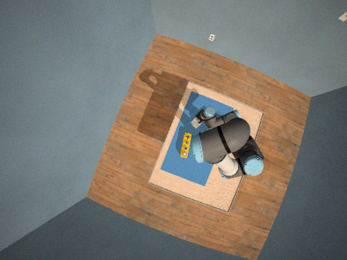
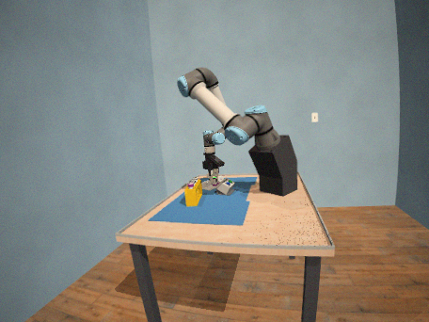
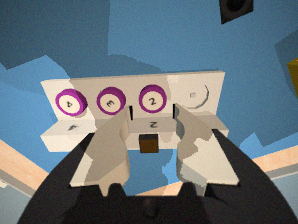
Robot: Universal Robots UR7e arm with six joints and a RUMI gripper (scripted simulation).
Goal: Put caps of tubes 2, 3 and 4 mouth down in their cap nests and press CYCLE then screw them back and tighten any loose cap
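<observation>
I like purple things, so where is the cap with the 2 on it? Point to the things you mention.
In the wrist view, cap 2 [image 3: 152, 98] sits in the tray [image 3: 216, 85], between cap 3 [image 3: 111, 100] and the bare nest [image 3: 193, 95] on the picture's right.

A pale wood counter [image 1: 218, 195] [image 2: 282, 231] [image 3: 277, 161] carries a blue mat [image 1: 183, 172] [image 2: 202, 214] [image 3: 150, 40]. The yellow decapping station [image 1: 185, 145] [image 2: 192, 195] [image 3: 294, 75] stands upright near the left edge. The arm [image 1: 224, 142] [image 2: 214, 104] rises from a black pedestal [image 2: 278, 169] toward the far right corner — it reaches leftward, and its gripper [image 1: 199, 115] [image 2: 214, 183] [image 3: 152, 105] points down toward the far left corner, near the grey key housing [image 2: 226, 189] — tilted, keys upward.
</observation>
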